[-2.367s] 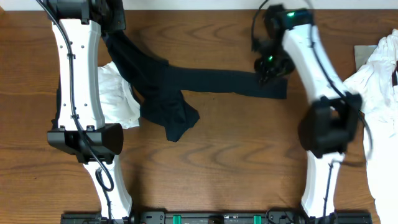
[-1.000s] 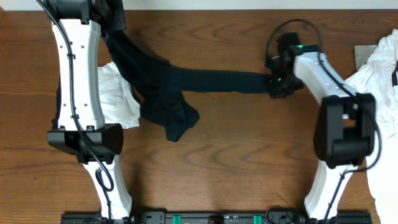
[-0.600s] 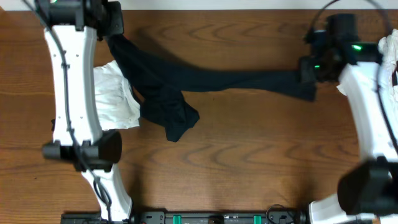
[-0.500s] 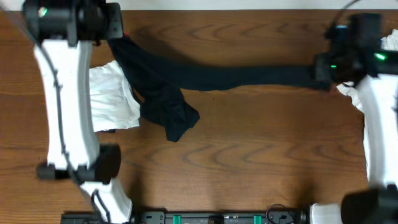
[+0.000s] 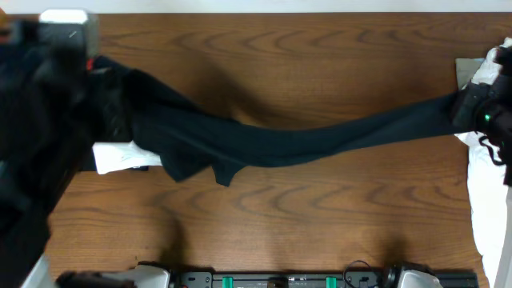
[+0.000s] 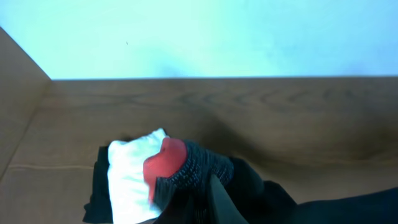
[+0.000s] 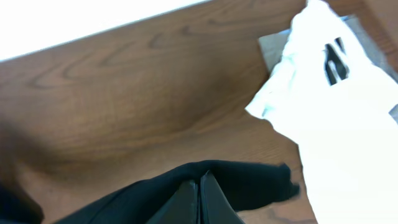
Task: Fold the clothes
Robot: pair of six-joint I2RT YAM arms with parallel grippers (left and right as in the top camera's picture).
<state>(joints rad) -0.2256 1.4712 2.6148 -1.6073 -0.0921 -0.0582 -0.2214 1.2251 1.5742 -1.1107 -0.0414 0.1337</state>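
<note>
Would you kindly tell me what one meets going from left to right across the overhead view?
Blurred left arm → white garment → black trousers, stretched out → white garments at the right edge.

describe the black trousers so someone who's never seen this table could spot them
On the wooden table, look across the middle: the trousers run as one long dark band from the left hand to the right hand. Unlike the white garment at left and the white pile at right, they are black and stretched, with a red-and-grey waistband.
</note>
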